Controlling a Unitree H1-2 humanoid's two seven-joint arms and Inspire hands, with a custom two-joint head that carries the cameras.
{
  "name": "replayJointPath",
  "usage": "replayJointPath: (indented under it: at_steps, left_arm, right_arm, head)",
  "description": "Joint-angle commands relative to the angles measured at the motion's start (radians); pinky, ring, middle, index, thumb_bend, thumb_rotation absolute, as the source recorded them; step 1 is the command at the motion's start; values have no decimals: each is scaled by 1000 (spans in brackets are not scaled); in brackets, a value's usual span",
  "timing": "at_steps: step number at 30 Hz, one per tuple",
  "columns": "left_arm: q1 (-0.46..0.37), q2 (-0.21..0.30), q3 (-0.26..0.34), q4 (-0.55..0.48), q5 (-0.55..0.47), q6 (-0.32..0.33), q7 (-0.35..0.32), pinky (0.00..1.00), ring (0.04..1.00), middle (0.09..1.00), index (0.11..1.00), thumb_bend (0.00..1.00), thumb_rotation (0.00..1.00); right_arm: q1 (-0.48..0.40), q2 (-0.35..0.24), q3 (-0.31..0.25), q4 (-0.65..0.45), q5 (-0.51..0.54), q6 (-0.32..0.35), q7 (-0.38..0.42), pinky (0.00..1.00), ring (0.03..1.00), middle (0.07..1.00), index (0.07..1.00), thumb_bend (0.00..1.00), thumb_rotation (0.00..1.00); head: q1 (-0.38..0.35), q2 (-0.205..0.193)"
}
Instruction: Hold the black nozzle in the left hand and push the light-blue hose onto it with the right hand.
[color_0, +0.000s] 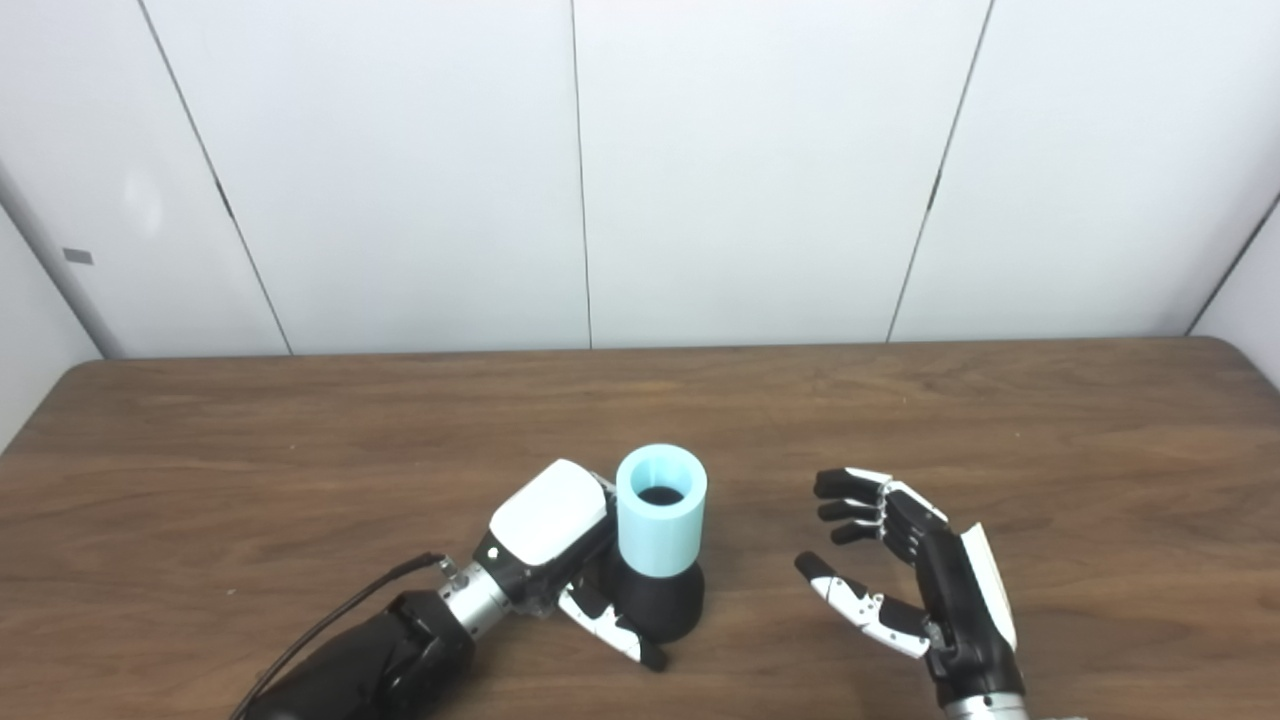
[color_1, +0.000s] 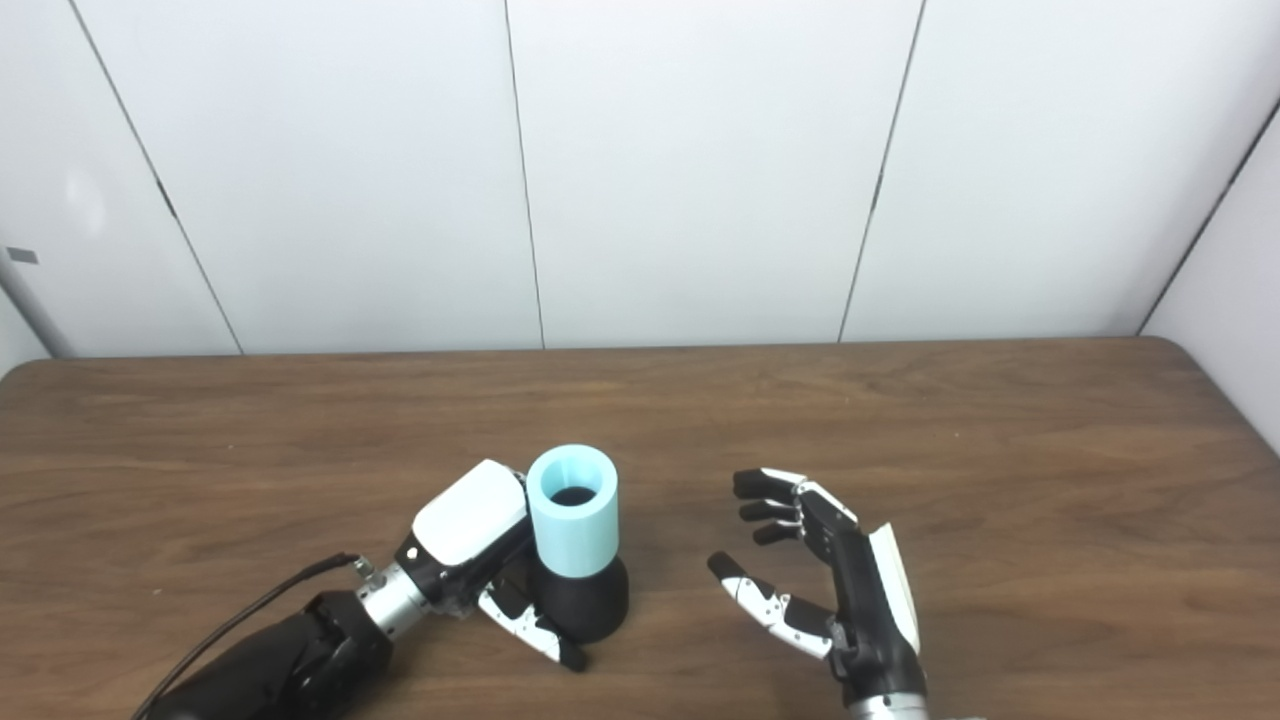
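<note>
Light-blue hose upright on black nozzle

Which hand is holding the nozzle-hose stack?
The left hand, wrapped round the black nozzle under the light-blue hose; the right hand is open, apart.

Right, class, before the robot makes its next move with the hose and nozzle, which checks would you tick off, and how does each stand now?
1. Light-blue hose seated on the black nozzle: ok, it stands upright on top.
2. Left hand holding the nozzle: ok, fingers wrap its base.
3. Right hand clear of the hose: ok, open, off to the side.
4. Hose pushed fully down: cannot tell, the joint is hidden inside the hose.
5. Nozzle resting on the table: ok, its base appears to sit on the wood.
</note>
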Motion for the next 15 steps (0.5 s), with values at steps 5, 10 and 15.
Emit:
replayJointPath:
  at_steps: [5,10,15]
  left_arm:
    - [250,-121,-79,139,-19,-21,-19,197,268,474,485,523,0]
    - [272,-127,-12,115,-8,8,-82,467,560,561,493,520,44]
    - [298,-138,52,73,20,104,-149,624,753,744,726,988,104]
  right_arm:
    - [-56,-13,1,-44,-36,-30,-28,514,622,663,657,272,13]
    - [-58,-14,-3,-48,-62,-26,-33,502,613,653,648,279,0]
    - [-57,-14,-5,-50,-86,-19,-36,451,581,629,646,287,28]
  head:
    - [0,-1]
    - [0,-1]
    - [2,0]
